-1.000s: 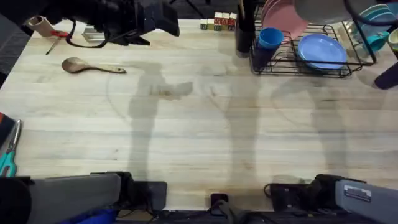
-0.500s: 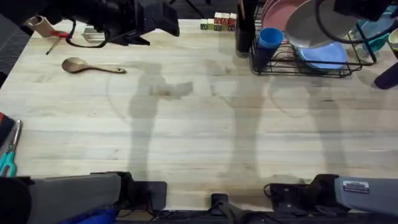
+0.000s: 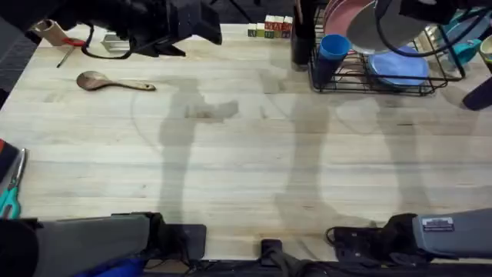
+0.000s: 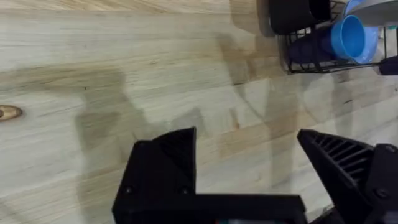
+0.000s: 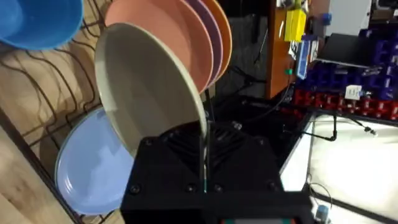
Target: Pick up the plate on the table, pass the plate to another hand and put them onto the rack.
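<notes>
The plate is pinched edge-on between the fingers of the right gripper, so those fingers are pressed together on its rim. From that gripper, the plate stands nearly upright, with its pale face turned toward the light blue plate lying flat in the rack. Right behind the held plate, the pink plate is seen standing in the rack's slots, with a purple-edged one and an orange one stacked close behind it. Whether the held plate is actually seated in a slot can't be told from these views. In the overhead view the plate is seen up at the far right corner, over the rack, beside the blue cup and the dark utensil holder.

The left gripper is hung over bare table, well apart from the rack, fingers spread wide with nothing between them. Ahead of it and off to one side, the blue cup and the rack's corner can be made out.

A wooden spoon is left lying on the table near the left arm, and some small blocks are lined up at the far edge.
</notes>
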